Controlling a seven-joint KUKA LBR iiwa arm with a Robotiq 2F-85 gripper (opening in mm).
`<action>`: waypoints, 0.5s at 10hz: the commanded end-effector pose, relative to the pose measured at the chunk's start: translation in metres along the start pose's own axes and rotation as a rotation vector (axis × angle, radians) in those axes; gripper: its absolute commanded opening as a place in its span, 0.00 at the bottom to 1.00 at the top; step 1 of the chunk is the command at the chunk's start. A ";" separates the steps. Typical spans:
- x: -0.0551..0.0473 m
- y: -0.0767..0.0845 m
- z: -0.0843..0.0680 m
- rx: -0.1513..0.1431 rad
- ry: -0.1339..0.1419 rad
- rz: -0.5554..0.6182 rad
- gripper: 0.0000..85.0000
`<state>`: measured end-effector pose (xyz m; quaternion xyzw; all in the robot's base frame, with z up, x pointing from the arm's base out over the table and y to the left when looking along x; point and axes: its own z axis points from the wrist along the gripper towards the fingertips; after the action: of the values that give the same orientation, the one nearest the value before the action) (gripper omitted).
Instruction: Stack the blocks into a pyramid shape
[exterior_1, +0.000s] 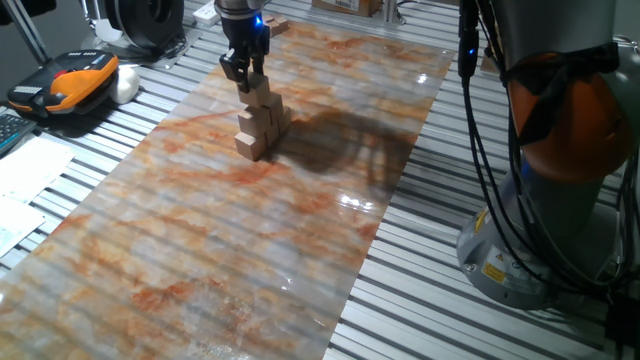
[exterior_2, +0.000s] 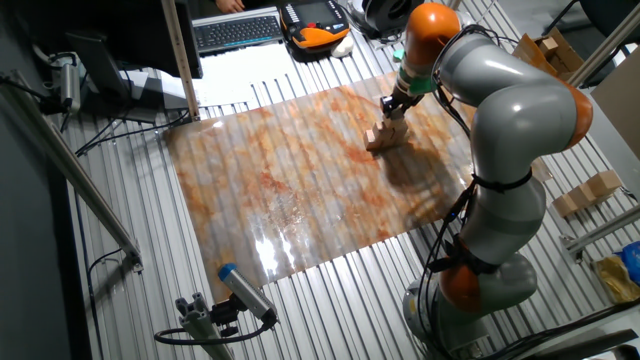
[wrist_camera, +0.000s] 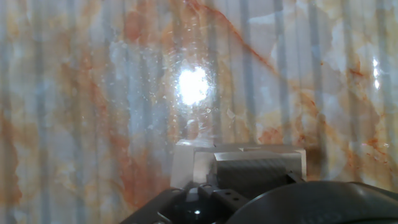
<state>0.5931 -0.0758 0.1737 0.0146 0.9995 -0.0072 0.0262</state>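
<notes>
The blocks (exterior_1: 257, 132) are light tan wooden cubes stacked in a stepped pile about three levels high at the far side of the marble-patterned mat (exterior_1: 250, 250). The same blocks (exterior_2: 383, 138) show as a small heap under the arm in the other fixed view. My gripper (exterior_1: 250, 84) points straight down onto the pile's top block (exterior_1: 262, 96), and its black fingers appear shut on it. In the hand view a grey, shadowed block (wrist_camera: 186, 163) lies against the black fingers (wrist_camera: 255, 167), with the mat far below. The gripper (exterior_2: 393, 107) sits just above the heap.
An orange and black device (exterior_1: 70, 85) and a white object (exterior_1: 125, 85) lie left of the mat on the slatted table. The arm's base (exterior_1: 560, 200) and hanging cables (exterior_1: 480, 120) stand to the right. A keyboard (exterior_2: 235, 30) and cardboard boxes (exterior_2: 590, 192) sit off the mat.
</notes>
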 end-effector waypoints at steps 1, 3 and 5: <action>0.000 -0.001 0.000 0.000 0.001 0.000 0.00; 0.000 -0.002 0.001 0.000 0.001 0.001 0.00; 0.000 -0.004 0.004 -0.004 0.000 0.001 0.00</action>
<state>0.5938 -0.0801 0.1699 0.0153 0.9995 -0.0050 0.0268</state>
